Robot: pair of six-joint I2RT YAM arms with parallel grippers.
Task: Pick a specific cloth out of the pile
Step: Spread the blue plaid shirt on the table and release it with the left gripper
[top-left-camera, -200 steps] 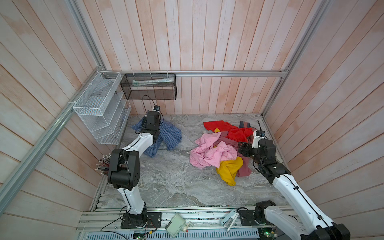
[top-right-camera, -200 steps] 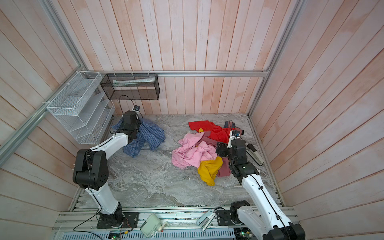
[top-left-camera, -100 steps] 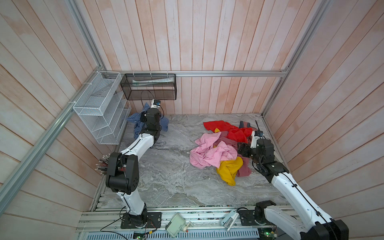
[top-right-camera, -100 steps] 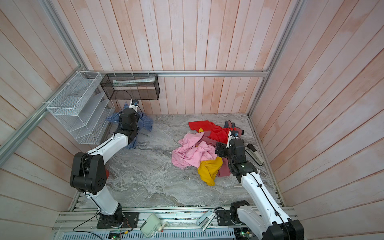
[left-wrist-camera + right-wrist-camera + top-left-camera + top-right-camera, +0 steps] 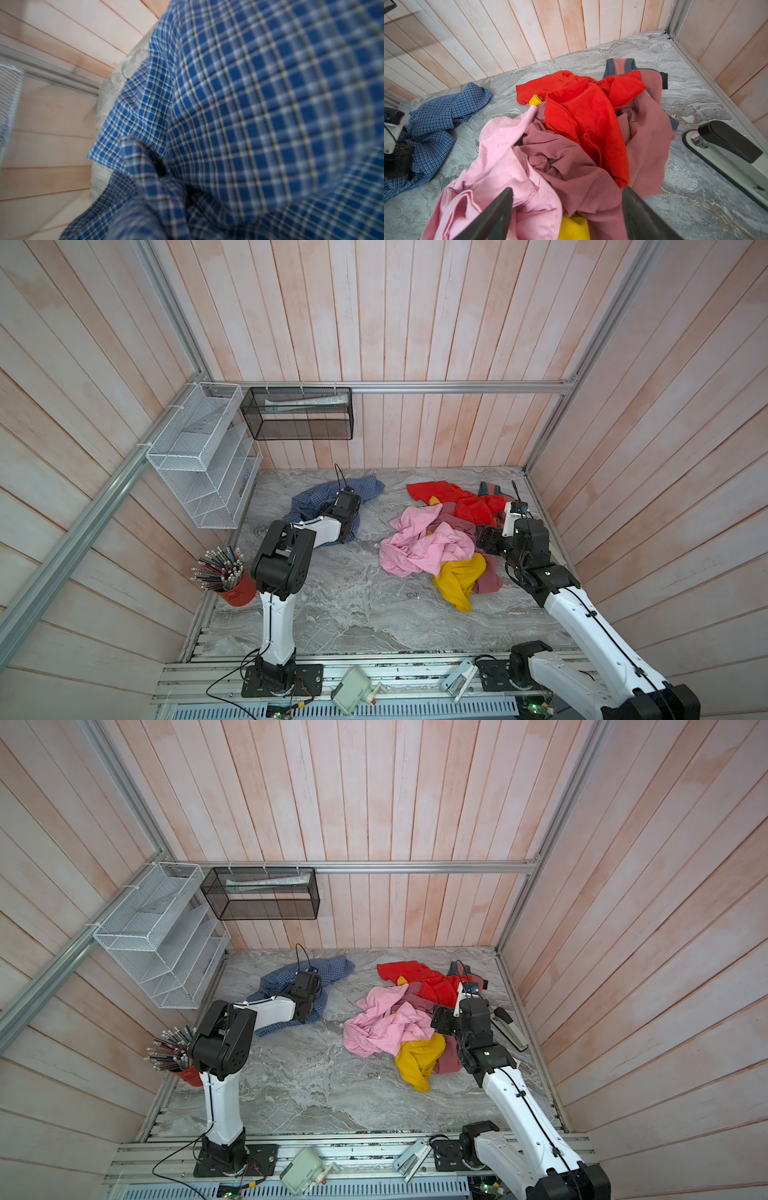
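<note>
The blue-and-white small-check shirt [image 5: 368,488] of thin woven fabric is lying crumpled on the grey marbled tabletop [image 5: 353,614], apart from the pile [image 5: 432,539] of pink, mustard, red and dusty-rose garments, on that pile's left in both top views. The left gripper [image 5: 348,502] is sitting amid the shirt, fingers pressed together and hidden by fabric bunching toward them. The right gripper [image 5: 566,190] is hovering at the pile's right edge, dark fingers [image 5: 500,209] spread, holding nothing.

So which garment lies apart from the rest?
The blue-and-white checked shirt: it lies alone at back left, bare marble tabletop between it and the pile of pink, yellow, red and dusty-rose pieces.
</note>
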